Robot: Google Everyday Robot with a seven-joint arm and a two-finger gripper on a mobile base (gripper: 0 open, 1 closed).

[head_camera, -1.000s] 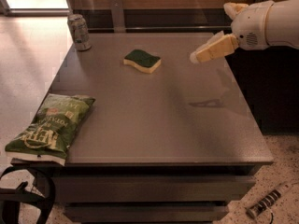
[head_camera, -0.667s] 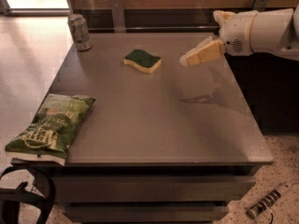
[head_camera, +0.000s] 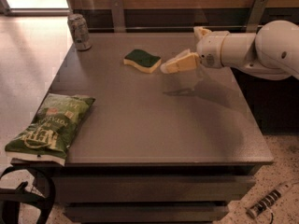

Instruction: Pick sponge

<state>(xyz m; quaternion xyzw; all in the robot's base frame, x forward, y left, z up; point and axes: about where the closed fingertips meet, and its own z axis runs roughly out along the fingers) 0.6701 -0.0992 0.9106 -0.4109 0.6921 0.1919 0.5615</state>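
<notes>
- Since a second ago the claw has travelled left across the tabletop and now hovers above it, to the right of the sponge; the sponge, can and bag lie where they did.
- The sponge rests flat on the far middle of the tabletop, dark green side up over its pale yellow body, with nothing holding it.
- The claw is to the right of the sponge, higher than it, and casts a shadow on the tabletop; there is no contact between them, and the claw is fully open.
- The white arm reaches in from the right edge.
- A drink can stands upright at the far left corner, well apart from the sponge; its contents are not visible.
- A green chip bag lies flat at the near left corner, its end hanging over the edge.
- A power strip lies on the floor at lower right.
</notes>
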